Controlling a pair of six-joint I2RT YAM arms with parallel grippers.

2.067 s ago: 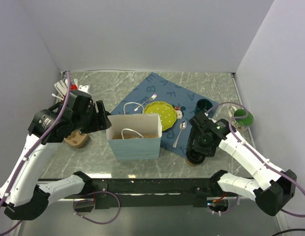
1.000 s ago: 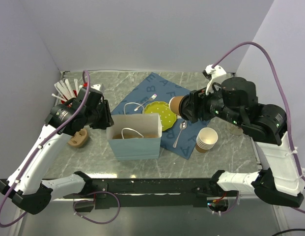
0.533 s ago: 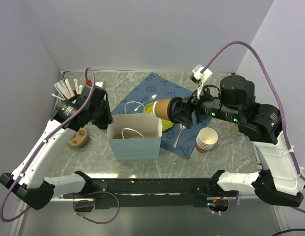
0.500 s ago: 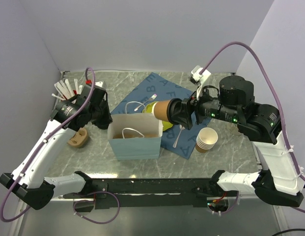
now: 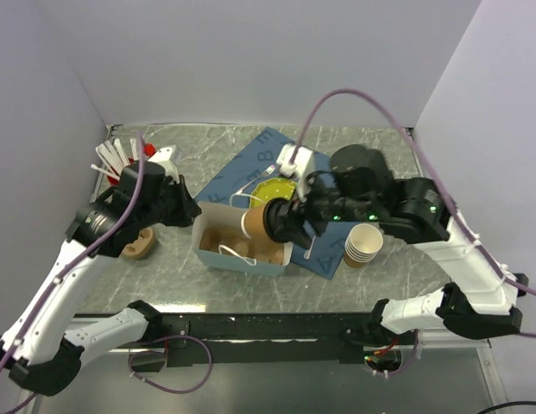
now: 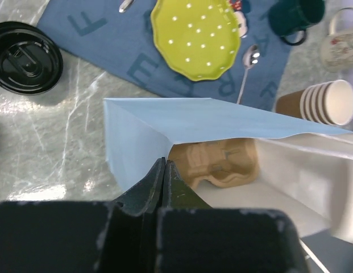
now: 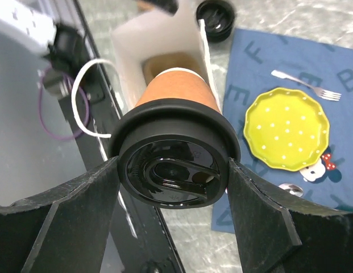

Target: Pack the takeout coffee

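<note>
The takeout coffee (image 5: 257, 222), a tan cup with a black lid (image 7: 173, 162), lies on its side in my right gripper (image 5: 281, 222), which is shut on it at the lid. Its base points into the mouth of the light blue paper bag (image 5: 250, 264). In the right wrist view the cup body (image 7: 176, 88) reaches toward the bag's white inside (image 7: 159, 40). My left gripper (image 6: 163, 166) is shut on the bag's left rim (image 6: 148, 136) and holds the bag tipped and open. A tan cup carrier (image 6: 221, 162) lies inside the bag.
A stack of lidless cups (image 5: 362, 244) stands right of the bag. The blue mat (image 5: 276, 151) carries a yellow plate (image 6: 196, 37), a spoon (image 6: 247, 62) and a fork (image 7: 307, 85). A loose black lid (image 6: 25, 57) lies left of the mat. A green mug (image 6: 295, 17) stands at the far right.
My left gripper has closed on the bag's rim and tipped the bag open toward the right. My right arm has carried the cup left and up to the bag's mouth.
</note>
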